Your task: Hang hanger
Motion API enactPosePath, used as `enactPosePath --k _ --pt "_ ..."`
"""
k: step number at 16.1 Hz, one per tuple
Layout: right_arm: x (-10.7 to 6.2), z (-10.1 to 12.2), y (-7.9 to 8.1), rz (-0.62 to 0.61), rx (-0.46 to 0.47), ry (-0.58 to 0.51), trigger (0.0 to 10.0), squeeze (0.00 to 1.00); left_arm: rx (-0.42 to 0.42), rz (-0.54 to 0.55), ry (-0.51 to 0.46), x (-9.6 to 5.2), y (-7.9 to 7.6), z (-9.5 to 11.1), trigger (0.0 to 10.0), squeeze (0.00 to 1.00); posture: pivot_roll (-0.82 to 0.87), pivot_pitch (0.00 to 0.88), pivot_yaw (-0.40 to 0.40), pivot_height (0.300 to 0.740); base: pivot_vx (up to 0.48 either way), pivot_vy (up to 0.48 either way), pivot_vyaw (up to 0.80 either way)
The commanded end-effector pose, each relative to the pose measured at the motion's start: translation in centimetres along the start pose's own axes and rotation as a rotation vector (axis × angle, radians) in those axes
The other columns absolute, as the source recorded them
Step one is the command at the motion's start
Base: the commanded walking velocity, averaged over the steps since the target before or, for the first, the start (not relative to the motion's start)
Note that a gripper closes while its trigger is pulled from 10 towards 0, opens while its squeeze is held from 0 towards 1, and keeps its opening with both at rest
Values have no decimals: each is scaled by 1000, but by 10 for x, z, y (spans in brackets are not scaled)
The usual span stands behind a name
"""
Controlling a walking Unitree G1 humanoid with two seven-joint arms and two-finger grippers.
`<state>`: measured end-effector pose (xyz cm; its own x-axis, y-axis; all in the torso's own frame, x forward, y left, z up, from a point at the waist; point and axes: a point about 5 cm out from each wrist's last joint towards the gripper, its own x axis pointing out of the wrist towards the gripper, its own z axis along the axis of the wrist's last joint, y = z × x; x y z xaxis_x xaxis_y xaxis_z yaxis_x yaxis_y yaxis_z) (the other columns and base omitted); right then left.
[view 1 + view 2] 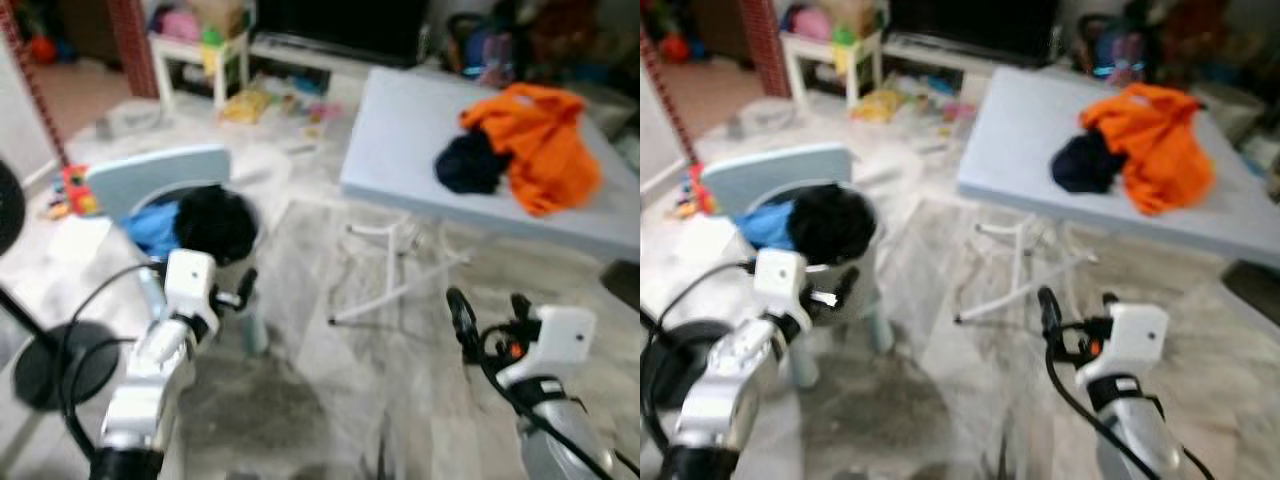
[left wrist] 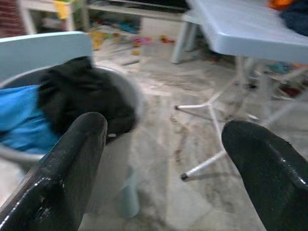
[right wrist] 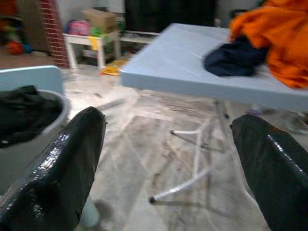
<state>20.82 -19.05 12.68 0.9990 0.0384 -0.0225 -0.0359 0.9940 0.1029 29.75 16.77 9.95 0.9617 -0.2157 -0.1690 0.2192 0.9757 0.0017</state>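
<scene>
Head views, both blurred: you're standing on pale marble-look floor, facing a light grey folding table [image 1: 420, 130] with a crumpled orange garment [image 1: 540, 140] and a dark navy bundle [image 1: 470, 162] lying on it, the two touching. To your left sits a round grey laundry basket [image 1: 250, 240] holding a black cloth [image 1: 215, 222] and a blue cloth [image 1: 155, 228]. No hanger can be made out anywhere, nor a rail to hang it on, so judge the task as barely begun: finding, picking up and hanging all remain. The left gripper [image 1: 243, 290] hovers just beside the basket; the right gripper [image 1: 490, 312] hangs over bare floor, short of the table.

Left wrist view: your two black fingers [image 2: 72, 163] stand wide apart, nothing between them, touching nothing. Beyond them you see the basket with the black cloth, and the table's white legs [image 2: 211, 103].

Right wrist view: fingers [image 3: 62, 159] likewise spread wide and empty. The table edge with the navy bundle and orange garment lies ahead, well apart from the fingertips.
</scene>
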Motion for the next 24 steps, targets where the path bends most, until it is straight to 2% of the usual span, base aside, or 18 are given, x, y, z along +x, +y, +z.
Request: enactPosePath --k 1,3,4,7,10,20,24 --pt "-2 4 -6 -17 -21 -4 10000 0 -34 -13 -2 6 -8 3 10000 0 164 0 -107 740 0 0 575" --pt "-3 7 -7 -18 -22 -6 10000 0 -44 -9 -16 12 -8 9 10000 0 154 0 -106 740 0 0 0" --pt "-3 7 -6 -12 -21 -7 10000 0 -80 -5 -23 14 -9 12 10000 0 152 0 -106 740 0 0 0" --pt "-4 9 2 45 -50 -10 10000 0 -84 2 -27 16 -8 13 10000 0 149 0 -106 740 189 0 0" --pt "-4 9 6 69 -54 -10 10000 0 -105 3 -18 16 -10 10 10000 0 150 0 -111 740 427 0 704" --pt "-6 12 15 107 -63 -11 10000 0 -124 -4 -3 19 -18 8 10000 0 136 0 -106 740 469 0 0" --pt "-6 11 15 106 -63 -4 10000 0 -158 2 43 19 -22 0 10000 0 132 0 -104 740 469 0 0"
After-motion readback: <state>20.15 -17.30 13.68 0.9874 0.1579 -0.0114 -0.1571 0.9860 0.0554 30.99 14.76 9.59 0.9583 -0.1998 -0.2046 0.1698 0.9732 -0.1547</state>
